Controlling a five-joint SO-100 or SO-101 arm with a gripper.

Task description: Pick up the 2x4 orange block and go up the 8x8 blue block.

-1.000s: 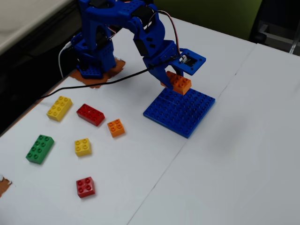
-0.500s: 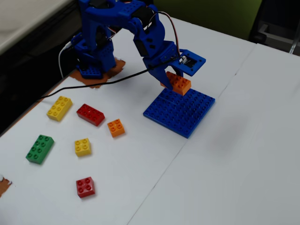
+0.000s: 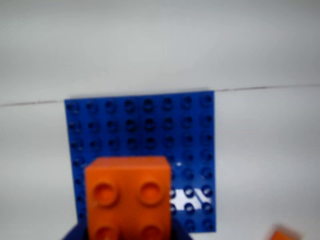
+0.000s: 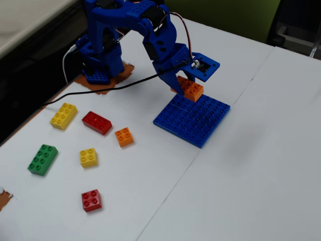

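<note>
My blue gripper is shut on the 2x4 orange block and holds it just above the far edge of the 8x8 blue block in the fixed view. In the wrist view the orange block fills the lower middle, with its studded end sticking out over the blue plate. Dark blue jaw parts show at both sides of it at the bottom edge. The plate lies flat on the white table.
Left of the plate in the fixed view lie a small square orange brick, a red brick, yellow bricks, a green brick and a small red brick. The arm's base stands at the back left.
</note>
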